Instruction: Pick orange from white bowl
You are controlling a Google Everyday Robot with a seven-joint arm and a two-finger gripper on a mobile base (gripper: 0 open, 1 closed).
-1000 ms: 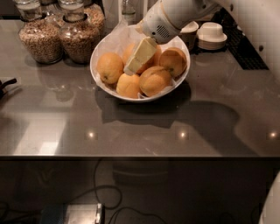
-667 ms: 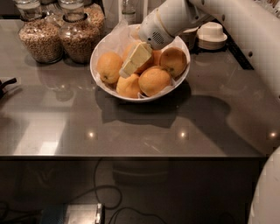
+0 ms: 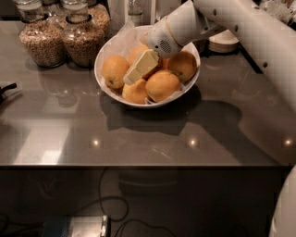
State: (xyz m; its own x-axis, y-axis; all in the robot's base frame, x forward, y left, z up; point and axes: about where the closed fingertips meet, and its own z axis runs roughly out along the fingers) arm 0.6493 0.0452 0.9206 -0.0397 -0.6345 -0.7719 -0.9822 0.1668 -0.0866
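The white bowl (image 3: 100, 62), lined with crinkled white paper, stands at the back middle of the dark counter and holds several oranges. A large orange (image 3: 163, 85) lies at the front right. Others lie at the left (image 3: 114, 70), at the front (image 3: 135, 92) and at the right (image 3: 184, 65). My gripper (image 3: 138, 69), pale yellow at the end of the white arm, reaches in from the upper right. It sits low in the middle of the bowl among the oranges, between the left one and the large front-right one. It hides part of the back oranges.
Two glass jars of grain (image 3: 44, 41) (image 3: 83, 39) stand left of the bowl. Stacked white saucers (image 3: 224, 42) sit behind the arm at the right. A bottle (image 3: 134, 9) stands behind the bowl. A dark object (image 3: 5, 90) is at the left edge. The counter's front edge (image 3: 148, 165) runs across.
My gripper has moved a little left and down, deeper into the middle of the bowl. The oranges have not visibly shifted.
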